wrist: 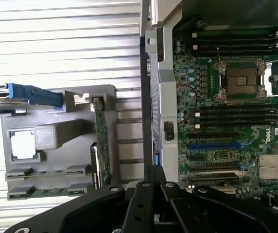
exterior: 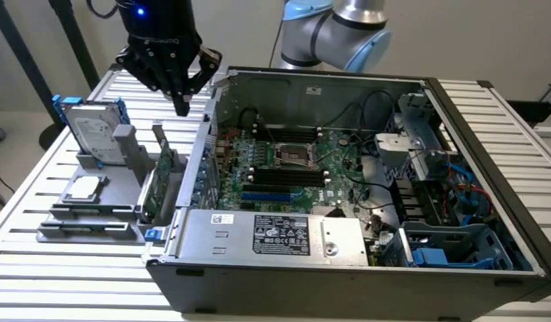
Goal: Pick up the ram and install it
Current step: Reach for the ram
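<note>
Approach for the pick. The gripper (exterior: 181, 106), fingers together and empty, is hovering near the grey fixture (wrist: 56, 156), where the ram (wrist: 100, 128) is standing on edge beside the computer case (wrist: 161, 97). A sound grasp likely needs parted fingers straddling the board's faces squarely.

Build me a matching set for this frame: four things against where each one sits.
1 ram
2 hard drive
3 processor socket
4 pincer

A on the motherboard inside the case
B above the slatted table, beside the case
C standing in the grey holder, blue rails
D green, on edge in the grey holder

Pairs: 1-D, 2-C, 3-A, 4-B
</note>
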`<state>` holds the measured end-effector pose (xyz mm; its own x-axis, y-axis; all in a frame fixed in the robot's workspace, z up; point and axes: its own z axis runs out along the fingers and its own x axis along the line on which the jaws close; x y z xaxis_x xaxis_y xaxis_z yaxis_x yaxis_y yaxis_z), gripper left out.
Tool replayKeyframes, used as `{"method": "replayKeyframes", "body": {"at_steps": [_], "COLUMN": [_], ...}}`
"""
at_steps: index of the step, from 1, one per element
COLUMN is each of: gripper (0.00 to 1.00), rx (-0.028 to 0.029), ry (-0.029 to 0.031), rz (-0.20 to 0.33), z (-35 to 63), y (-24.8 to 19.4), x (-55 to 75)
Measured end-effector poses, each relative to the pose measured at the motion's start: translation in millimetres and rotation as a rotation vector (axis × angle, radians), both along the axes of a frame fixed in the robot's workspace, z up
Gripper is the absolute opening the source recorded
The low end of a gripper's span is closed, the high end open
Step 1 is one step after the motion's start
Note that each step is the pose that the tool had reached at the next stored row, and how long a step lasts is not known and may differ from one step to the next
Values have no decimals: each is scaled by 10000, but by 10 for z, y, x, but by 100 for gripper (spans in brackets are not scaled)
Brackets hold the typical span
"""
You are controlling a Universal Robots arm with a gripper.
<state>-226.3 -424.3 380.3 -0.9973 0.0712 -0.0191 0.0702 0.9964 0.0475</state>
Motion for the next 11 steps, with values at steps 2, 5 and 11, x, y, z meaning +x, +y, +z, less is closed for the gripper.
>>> {"method": "replayKeyframes", "body": {"at_steps": [2, 5, 11], "gripper": [11, 11, 11], "rx": [0, 0, 0], "ry": [0, 0, -1], "rz": [0, 0, 1], "z": [-16, -37, -77], "y": [-23, -56, -124], "x": [-93, -227, -503]}}
